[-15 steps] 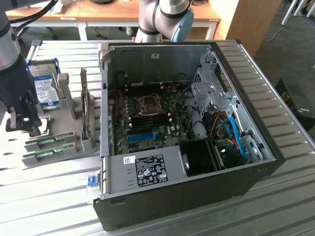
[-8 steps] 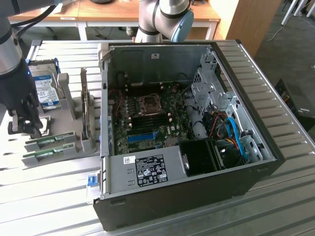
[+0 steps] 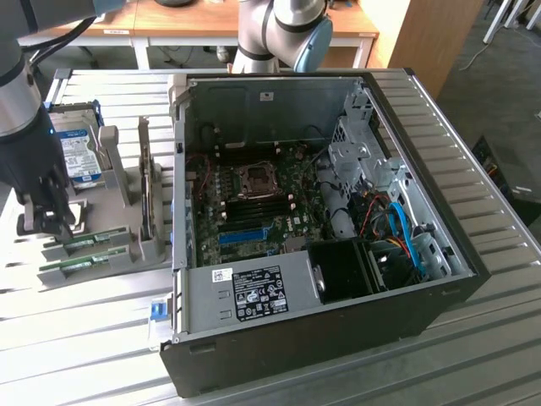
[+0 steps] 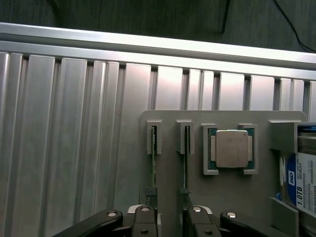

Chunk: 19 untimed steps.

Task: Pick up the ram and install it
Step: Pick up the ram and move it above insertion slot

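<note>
Hand (image 3: pixel 49 223) stood over the grey fixture (image 3: pixel 114 227) at the exterior view's left, on the ribbed aluminium tabletop (image 3: pixel 76 338). In the wrist view the hand (image 4: pixel 170 224) had its fingers (image 4: pixel 143 222) spread apart, with nothing between them.

Both sticks were seated on edge in the fixture (image 4: pixel 168 127), side by side and parallel. The ram stick (image 3: pixel 90 240) nearer the processor appeared in the wrist view as a thin green edge (image 4: pixel 185 165). The second ram stick (image 3: pixel 83 265) lay just beside it (image 4: pixel 153 165). The spread fingers sat at one end of the two sticks. Contact with either stick could not be judged.

The square silver processor (image 4: pixel 231 148) rested in its own pocket beside the sticks. The hard drive (image 3: pixel 80 156) lay flat in the fixture beyond that, its blue-white label (image 4: pixel 307 185) visible.

The open computer case (image 3: pixel 254 359) lay on the tabletop, well apart from the hand toward the exterior view's right. Its motherboard (image 3: pixel 254 203) was exposed.
</note>
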### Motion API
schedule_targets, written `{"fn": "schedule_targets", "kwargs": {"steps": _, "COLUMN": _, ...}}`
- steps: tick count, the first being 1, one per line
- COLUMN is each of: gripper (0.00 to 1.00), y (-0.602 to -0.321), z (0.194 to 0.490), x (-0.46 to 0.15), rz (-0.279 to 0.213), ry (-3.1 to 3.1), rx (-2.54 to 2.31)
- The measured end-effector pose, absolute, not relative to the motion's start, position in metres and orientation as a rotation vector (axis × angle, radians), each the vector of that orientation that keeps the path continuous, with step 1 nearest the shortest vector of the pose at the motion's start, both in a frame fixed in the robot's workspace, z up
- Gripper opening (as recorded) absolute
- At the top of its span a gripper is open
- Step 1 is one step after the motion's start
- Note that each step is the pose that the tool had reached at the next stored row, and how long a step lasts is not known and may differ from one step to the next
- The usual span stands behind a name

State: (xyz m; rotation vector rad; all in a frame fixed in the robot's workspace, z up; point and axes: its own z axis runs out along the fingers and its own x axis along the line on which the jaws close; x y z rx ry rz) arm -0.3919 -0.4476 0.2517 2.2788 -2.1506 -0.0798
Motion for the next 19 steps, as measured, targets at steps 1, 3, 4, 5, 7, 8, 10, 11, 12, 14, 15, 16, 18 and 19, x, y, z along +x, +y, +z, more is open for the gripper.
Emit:
{"fn": "schedule_targets", "kwargs": {"steps": 1, "gripper": 0.30, "y": -0.448, "z": 0.250, "x": -0.392, "rz": -0.080, "ry": -2.151, "rx": 2.279}}
{"fn": "schedule_targets", "kwargs": {"steps": 3, "gripper": 0.30, "y": -0.448, "z": 0.248, "x": -0.392, "rz": -0.080, "ry": -2.151, "rx": 2.279}}
{"fn": "schedule_targets", "kwargs": {"steps": 4, "gripper": 0.30, "y": -0.448, "z": 0.247, "x": -0.392, "rz": -0.080, "ry": -2.151, "rx": 2.279}}
{"fn": "schedule_targets", "kwargs": {"steps": 5, "gripper": 0.30, "y": -0.448, "z": 0.246, "x": -0.392, "rz": -0.080, "ry": -2.151, "rx": 2.279}}
{"fn": "schedule_targets", "kwargs": {"steps": 7, "gripper": 0.30, "y": -0.448, "z": 0.244, "x": -0.392, "rz": -0.080, "ry": -2.151, "rx": 2.279}}
{"fn": "schedule_targets", "kwargs": {"steps": 8, "gripper": 0.30, "y": -0.448, "z": 0.243, "x": -0.392, "rz": -0.080, "ry": -2.151, "rx": 2.279}}
{"fn": "schedule_targets", "kwargs": {"steps": 10, "gripper": 0.30, "y": -0.448, "z": 0.241, "x": -0.392, "rz": -0.080, "ry": -2.151, "rx": 2.279}}
{"fn": "schedule_targets", "kwargs": {"steps": 11, "gripper": 0.30, "y": -0.448, "z": 0.240, "x": -0.392, "rz": -0.080, "ry": -2.151, "rx": 2.279}}
{"fn": "schedule_targets", "kwargs": {"steps": 12, "gripper": 0.30, "y": -0.448, "z": 0.239, "x": -0.392, "rz": -0.080, "ry": -2.151, "rx": 2.279}}
{"fn": "schedule_targets", "kwargs": {"steps": 14, "gripper": 0.30, "y": -0.448, "z": 0.238, "x": -0.392, "rz": -0.080, "ry": -2.151, "rx": 2.279}}
{"fn": "schedule_targets", "kwargs": {"steps": 15, "gripper": 0.30, "y": -0.448, "z": 0.237, "x": -0.392, "rz": -0.080, "ry": -2.151, "rx": 2.279}}
{"fn": "schedule_targets", "kwargs": {"steps": 16, "gripper": 0.30, "y": -0.448, "z": 0.236, "x": -0.392, "rz": -0.080, "ry": -2.151, "rx": 2.279}}
{"fn": "schedule_targets", "kwargs": {"steps": 18, "gripper": 0.30, "y": -0.448, "z": 0.234, "x": -0.392, "rz": -0.080, "ry": -2.151, "rx": 2.279}}
{"fn": "schedule_targets", "kwargs": {"steps": 19, "gripper": 0.30, "y": -0.448, "z": 0.233, "x": -0.392, "rz": -0.080, "ry": -2.151, "rx": 2.279}}
